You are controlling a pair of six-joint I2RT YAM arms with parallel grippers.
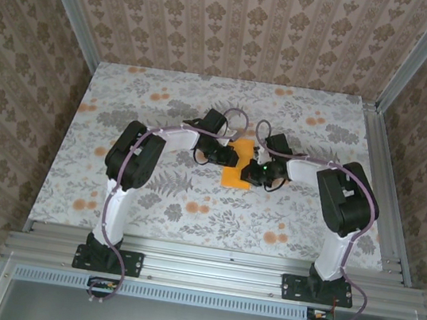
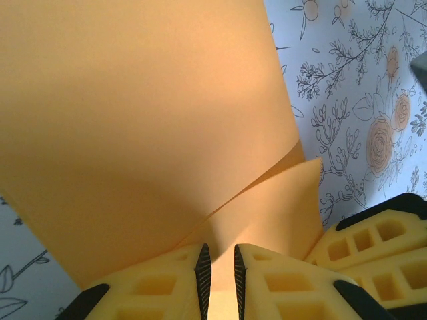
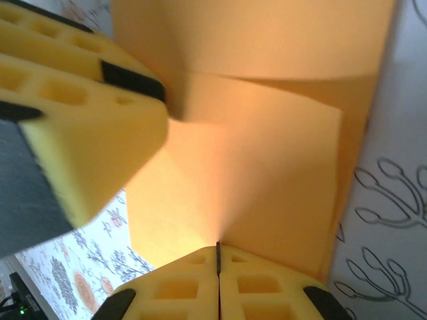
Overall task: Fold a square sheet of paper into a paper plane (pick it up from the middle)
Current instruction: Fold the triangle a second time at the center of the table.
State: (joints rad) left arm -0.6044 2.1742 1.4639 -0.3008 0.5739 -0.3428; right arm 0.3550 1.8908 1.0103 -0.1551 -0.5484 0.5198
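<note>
**Right gripper pinching thin orange sheet at table centre**

The square sheet of paper (image 1: 237, 166) is sitting mid-table (image 1: 151, 199), partly folded, w/ one flap lifting.

The left gripper (image 1: 228, 156) is coming in from the sheet's 9 o'clock. Its jaws are part open, not yet clamping a paper layer betw. the pads (image 2: 202, 273).

The right gripper (image 3: 218, 267), at 3 o'clock, is clenching the opposite edge, jaws fully together.

Handling, judging by the curl: very light, floppy, slick and easy to crease or tear. Prob. best gripping close to the fold line, near the edge, w/o pulling the hands apart.
</note>
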